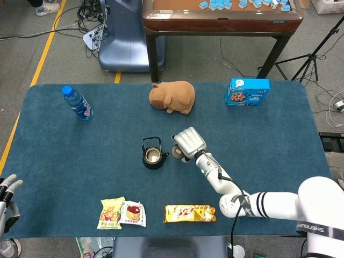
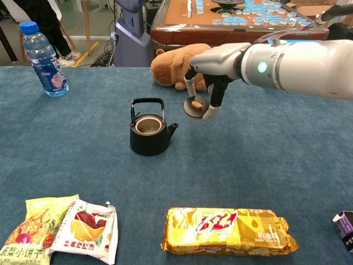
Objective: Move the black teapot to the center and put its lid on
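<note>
The teapot [image 2: 149, 131] stands open at the bench [image 2: 276, 165] center. The right hand [image 2: 212, 72] holds the lid [image 2: 196, 107], fingers [image 2: 210, 112] clamped on it, just right of the teapot, above the bench. The left hand [image 1: 7, 200] fingers are apart.

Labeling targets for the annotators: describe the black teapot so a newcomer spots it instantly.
On the blue table, look at its middle, in front of the brown plush animal. The black teapot stands there upright and lidless: the only dark, handled, spouted vessel there.
</note>
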Tool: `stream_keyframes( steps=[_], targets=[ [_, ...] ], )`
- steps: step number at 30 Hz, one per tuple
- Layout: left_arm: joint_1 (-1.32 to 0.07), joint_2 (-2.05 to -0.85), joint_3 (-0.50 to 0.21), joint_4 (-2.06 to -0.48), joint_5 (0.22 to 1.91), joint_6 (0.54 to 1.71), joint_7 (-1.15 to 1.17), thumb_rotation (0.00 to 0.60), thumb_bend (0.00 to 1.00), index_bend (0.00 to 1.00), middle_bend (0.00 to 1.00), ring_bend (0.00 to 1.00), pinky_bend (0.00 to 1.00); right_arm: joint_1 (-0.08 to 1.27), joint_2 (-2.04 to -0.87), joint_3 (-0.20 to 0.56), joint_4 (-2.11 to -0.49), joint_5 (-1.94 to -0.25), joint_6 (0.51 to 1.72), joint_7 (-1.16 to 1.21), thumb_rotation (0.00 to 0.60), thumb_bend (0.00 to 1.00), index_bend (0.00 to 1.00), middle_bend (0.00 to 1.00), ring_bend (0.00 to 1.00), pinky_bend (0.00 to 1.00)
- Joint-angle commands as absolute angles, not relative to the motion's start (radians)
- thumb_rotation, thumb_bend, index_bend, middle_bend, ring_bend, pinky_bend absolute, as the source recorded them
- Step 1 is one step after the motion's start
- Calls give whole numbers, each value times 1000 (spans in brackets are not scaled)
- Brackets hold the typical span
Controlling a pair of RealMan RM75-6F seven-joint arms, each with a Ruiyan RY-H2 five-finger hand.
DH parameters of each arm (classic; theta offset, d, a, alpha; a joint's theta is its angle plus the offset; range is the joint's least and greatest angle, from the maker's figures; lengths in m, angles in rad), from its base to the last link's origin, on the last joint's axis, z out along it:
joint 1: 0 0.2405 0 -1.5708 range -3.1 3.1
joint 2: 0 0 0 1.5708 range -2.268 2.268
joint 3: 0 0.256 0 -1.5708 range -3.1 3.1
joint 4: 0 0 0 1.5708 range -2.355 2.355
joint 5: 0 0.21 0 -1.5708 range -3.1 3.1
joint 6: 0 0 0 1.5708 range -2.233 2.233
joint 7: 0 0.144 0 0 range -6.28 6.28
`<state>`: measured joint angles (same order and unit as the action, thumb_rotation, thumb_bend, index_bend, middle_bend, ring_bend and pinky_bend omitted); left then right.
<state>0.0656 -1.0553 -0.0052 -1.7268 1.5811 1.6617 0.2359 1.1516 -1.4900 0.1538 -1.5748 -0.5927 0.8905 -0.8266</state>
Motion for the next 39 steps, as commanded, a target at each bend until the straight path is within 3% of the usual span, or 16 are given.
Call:
stream_keyframes(
  steps=[1, 39],
  targets=[
    [67, -1054, -5, -1727, 1581, 1663, 234, 600, 732, 229, 160, 113, 271, 1179, -1518, 166, -1552, -573, 881, -833, 600, 226, 522, 1000, 989, 1000],
    [82, -1032, -13, -1723, 1567, 1675, 182, 600, 732, 240, 160, 115, 272, 1338, -1772, 212, -1226, -497, 782, -776, 600, 253, 532, 1000, 988, 1000]
  ],
)
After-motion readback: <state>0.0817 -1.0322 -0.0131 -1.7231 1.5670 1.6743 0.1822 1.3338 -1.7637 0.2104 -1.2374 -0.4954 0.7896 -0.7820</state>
